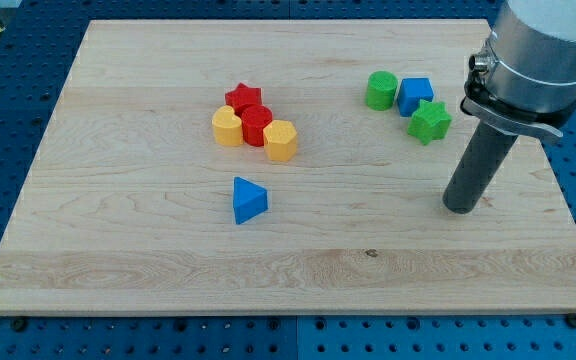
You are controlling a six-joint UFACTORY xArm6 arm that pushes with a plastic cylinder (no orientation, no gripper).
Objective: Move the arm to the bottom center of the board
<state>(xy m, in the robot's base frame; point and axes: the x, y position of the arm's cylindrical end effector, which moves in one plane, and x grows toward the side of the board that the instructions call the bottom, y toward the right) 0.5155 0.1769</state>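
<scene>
My tip [460, 208] rests on the wooden board [148, 270] at the view's right, below the green star [430, 121]. The rod rises from it to the grey arm at the top right. A blue triangle [248, 200] lies near the board's middle, far left of my tip. Above it sits a cluster: a red star [244, 98], a red cylinder [257, 126], a yellow heart [227, 128] and a yellow block [281, 140]. At the upper right are a green cylinder [381, 90], a blue block [415, 95] and the green star.
The board lies on a blue perforated table [8, 100]. The arm's grey body [543, 50] overhangs the board's upper right corner.
</scene>
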